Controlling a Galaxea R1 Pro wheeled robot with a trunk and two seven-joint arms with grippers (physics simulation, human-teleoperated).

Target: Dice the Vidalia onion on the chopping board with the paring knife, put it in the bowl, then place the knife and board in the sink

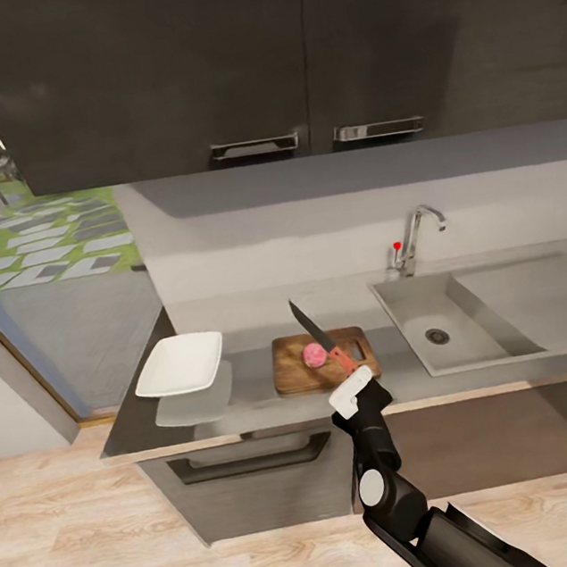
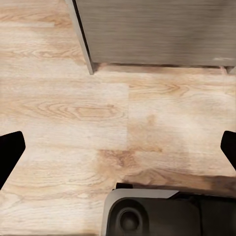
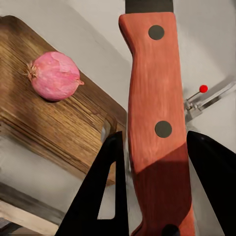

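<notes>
I'm parked on the pale wood floor (image 2: 64,113) facing the grey tabletop (image 1: 247,410), dark cabinets above it. Closest to me, the left claw (image 2: 118,147) hangs low over the floor, its two tips wide apart and empty. Up ahead, my right claw (image 1: 354,388) is clamped on the red handle of the knife (image 3: 157,123), blade tilted up and away over the board (image 1: 321,361). The onion (image 1: 313,355) sits whole on the board, just beside the blade's line rather than under it. The white bowl (image 1: 180,363) lies to the left, the sink (image 1: 456,327) to the right, tap behind it.

My worries: the onion is round and nothing pins it, so a glancing cut could send it rolling off the board, perhaps off the tabletop's edge. The handle looks held near its tail end, so I judge downward pressure may twist it in the grip. A hard push could also slide the board toward the front edge.
</notes>
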